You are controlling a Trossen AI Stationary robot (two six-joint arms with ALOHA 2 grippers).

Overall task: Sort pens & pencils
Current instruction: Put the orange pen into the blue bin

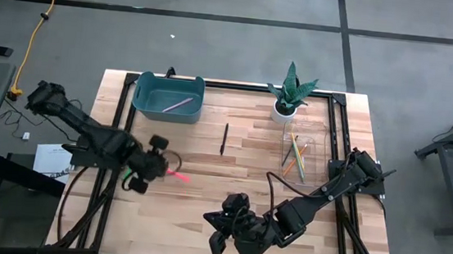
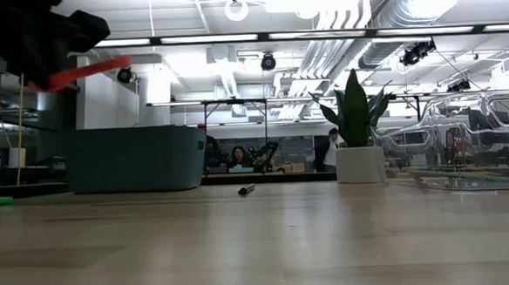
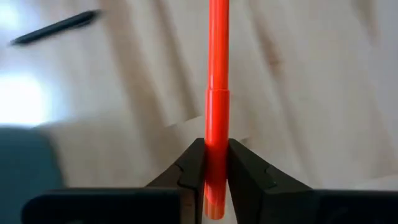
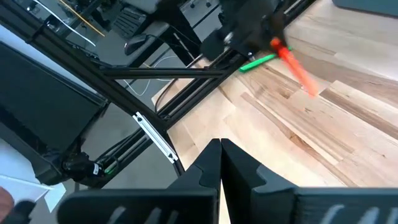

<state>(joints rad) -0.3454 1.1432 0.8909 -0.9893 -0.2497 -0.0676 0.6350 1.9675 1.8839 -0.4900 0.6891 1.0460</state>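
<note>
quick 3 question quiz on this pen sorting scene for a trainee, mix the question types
1. True or false: the left gripper is shut on the red pen.
2. Multiple choice: where does the pink pen lie? A) in the clear tray B) in the teal bin C) on the table beside the plant
3. Fill in: the black pen lies on the ______, between the bin and the clear tray.

Key
1. True. The fingers clamp the pen, which is lifted off the table.
2. B.
3. Table. The right gripper waits shut near the front edge, holding nothing.
</note>
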